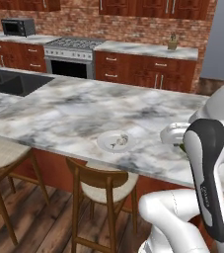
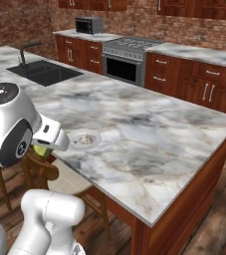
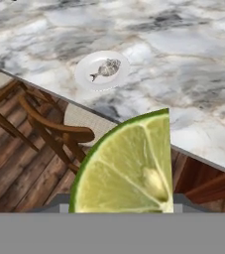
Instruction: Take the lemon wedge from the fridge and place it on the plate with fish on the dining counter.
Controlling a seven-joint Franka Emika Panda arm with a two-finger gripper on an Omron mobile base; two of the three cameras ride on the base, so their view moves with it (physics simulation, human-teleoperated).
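The gripper [image 3: 119, 211] is clamped on the yellow-green lemon wedge [image 3: 126, 166]. At its 11 o'clock, the round pale plate [image 3: 84, 79] holding the small grey fish [image 3: 105, 68] sits on the marbled dining counter [image 3: 193, 59].

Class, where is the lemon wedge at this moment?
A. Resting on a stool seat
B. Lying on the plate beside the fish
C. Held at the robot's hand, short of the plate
C: in the hand view the lemon wedge sits at the fingers, with the plate and fish farther off on the dining counter.
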